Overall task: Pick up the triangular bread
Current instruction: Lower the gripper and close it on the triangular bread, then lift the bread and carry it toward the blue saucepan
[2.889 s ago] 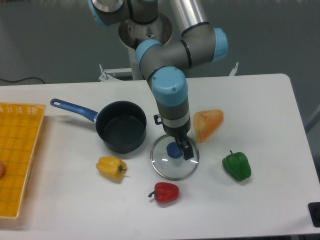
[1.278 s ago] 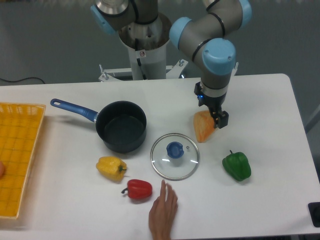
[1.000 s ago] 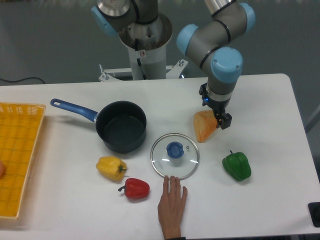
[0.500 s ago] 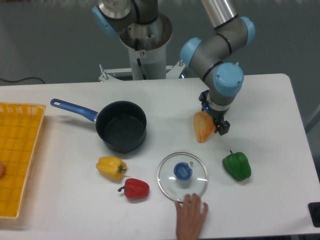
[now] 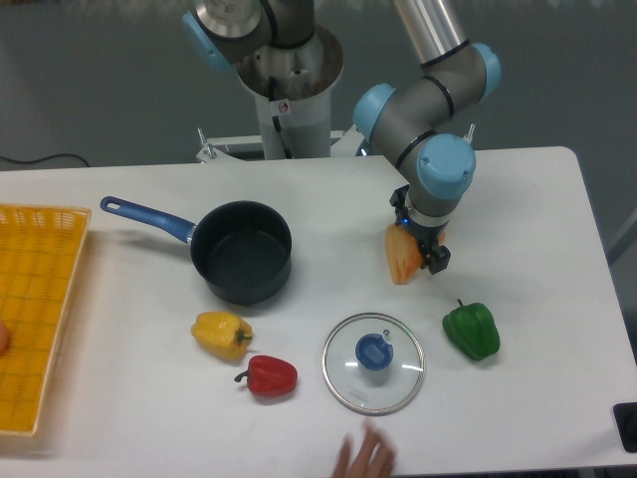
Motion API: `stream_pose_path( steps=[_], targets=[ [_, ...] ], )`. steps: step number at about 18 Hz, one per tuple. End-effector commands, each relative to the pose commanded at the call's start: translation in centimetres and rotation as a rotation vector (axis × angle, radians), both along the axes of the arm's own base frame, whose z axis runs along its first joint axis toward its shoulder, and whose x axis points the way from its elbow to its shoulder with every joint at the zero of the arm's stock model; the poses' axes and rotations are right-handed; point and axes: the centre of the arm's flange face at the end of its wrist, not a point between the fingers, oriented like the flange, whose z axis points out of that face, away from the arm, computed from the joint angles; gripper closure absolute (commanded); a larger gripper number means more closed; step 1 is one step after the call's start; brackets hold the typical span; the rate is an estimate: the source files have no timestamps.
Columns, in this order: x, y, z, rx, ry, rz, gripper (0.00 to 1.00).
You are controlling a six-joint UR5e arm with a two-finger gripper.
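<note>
The triangular bread (image 5: 400,255), an orange wedge with a paler face, stands on the white table right of centre. My gripper (image 5: 420,256) comes down on it from above. One dark finger (image 5: 437,260) shows at the bread's right side and the other finger shows above its upper left. The jaws are open around the bread. Its right part is hidden behind the gripper.
A black pot with a blue handle (image 5: 242,251) stands to the left. A yellow pepper (image 5: 221,334), a red pepper (image 5: 269,375), a glass lid (image 5: 373,362) and a green pepper (image 5: 471,331) lie in front. A yellow basket (image 5: 30,309) is at far left. A person's hand (image 5: 363,458) is at the bottom edge.
The hand dragged the glass lid down and right, then drew back to the bottom edge. My gripper settled onto the bread, which now is partly hidden.
</note>
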Motion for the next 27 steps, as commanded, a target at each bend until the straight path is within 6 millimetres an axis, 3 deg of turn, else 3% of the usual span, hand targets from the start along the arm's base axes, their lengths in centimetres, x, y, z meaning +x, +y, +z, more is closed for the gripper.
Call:
stream_pose_path(
  steps=[5, 6, 8, 14, 17, 22, 27],
  targets=[
    [0.2, 0.3, 0.0, 0.0, 0.005, -0.006, 0.0],
    [0.1, 0.4, 0.1, 0.0, 0.007, -0.005, 0.08],
    [0.0, 0.4, 0.3, 0.0, 0.008, -0.006, 0.4],
    [-0.4, 0.0, 0.5, -0.057, 0.033, -0.018, 0.81],
    [-0.5, 0.0, 0.7, -0.057, 0.037, -0.017, 0.94],
    [-0.9, 0.6, 2.0, -0.065, 0.023, -0.022, 0.94],
    [-1.2, 1.4, 6.5, -0.07, -0.007, -0.028, 0.94]
  ],
)
